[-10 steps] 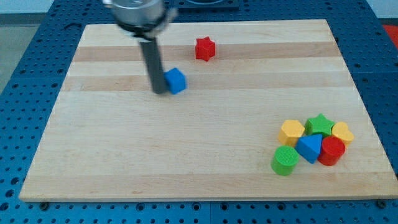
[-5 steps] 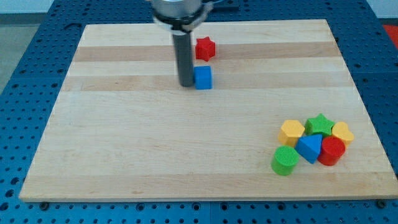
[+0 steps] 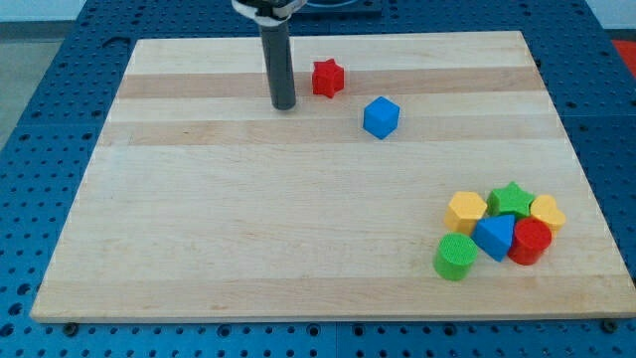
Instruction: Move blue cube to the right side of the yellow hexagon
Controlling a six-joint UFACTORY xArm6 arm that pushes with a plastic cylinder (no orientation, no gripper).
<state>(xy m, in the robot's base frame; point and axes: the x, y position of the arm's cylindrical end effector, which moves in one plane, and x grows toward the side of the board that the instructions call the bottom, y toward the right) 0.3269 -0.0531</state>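
Observation:
The blue cube (image 3: 381,117) sits on the wooden board, right of centre near the view's top. My tip (image 3: 284,104) is to its left, well apart from it, and left of a red star (image 3: 328,78). The yellow hexagon (image 3: 466,212) lies at the lower right, at the left end of a cluster of blocks, far below and right of the blue cube.
The cluster holds a green star (image 3: 512,199), a second yellow block (image 3: 547,212), a blue triangle (image 3: 495,237), a red cylinder (image 3: 531,241) and a green cylinder (image 3: 456,257). The board (image 3: 199,229) lies on a blue pegboard table.
The blue cube has slid right, from beside the rod to right of the red star. My tip first moved right with it, then pulled back left, off the cube.

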